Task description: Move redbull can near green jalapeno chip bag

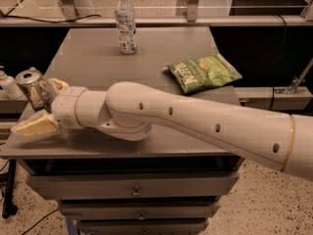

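The redbull can (29,86), silver with an open pull-tab top, stands upright at the table's left edge. My gripper (45,105) is right at it, open. The near finger (33,126) lies in front of the can and the far finger (59,84) just to its right, so the can sits at the mouth of the jaws. I cannot tell if either finger touches it. The green jalapeno chip bag (203,72) lies flat on the right side of the table, far from the can. My arm stretches across the table front.
A clear plastic bottle (125,21) with a white cap stands at the table's back middle. The grey table (88,53) has drawers below. A small white bottle (7,84) sits off the table's left edge. A rail runs behind.
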Available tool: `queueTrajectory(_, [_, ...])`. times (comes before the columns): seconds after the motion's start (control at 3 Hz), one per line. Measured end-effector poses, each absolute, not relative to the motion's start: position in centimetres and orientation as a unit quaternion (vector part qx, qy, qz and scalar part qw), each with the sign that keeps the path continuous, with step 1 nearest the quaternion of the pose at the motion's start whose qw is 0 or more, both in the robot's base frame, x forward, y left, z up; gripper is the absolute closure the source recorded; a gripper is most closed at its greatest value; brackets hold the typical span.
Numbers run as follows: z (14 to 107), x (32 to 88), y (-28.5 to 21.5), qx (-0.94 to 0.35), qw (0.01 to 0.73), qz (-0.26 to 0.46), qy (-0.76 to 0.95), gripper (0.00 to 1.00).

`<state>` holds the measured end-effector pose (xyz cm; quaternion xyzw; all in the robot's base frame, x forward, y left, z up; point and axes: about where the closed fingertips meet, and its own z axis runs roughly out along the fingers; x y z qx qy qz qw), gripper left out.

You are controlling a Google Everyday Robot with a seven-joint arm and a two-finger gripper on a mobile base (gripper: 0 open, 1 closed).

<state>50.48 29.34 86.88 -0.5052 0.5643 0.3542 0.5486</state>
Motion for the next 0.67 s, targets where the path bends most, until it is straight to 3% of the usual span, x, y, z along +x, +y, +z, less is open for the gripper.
queueTrajectory(0.67, [87.46, 50.95, 29.20, -0.493, 0.562, 0.348, 0.565, 0.64])
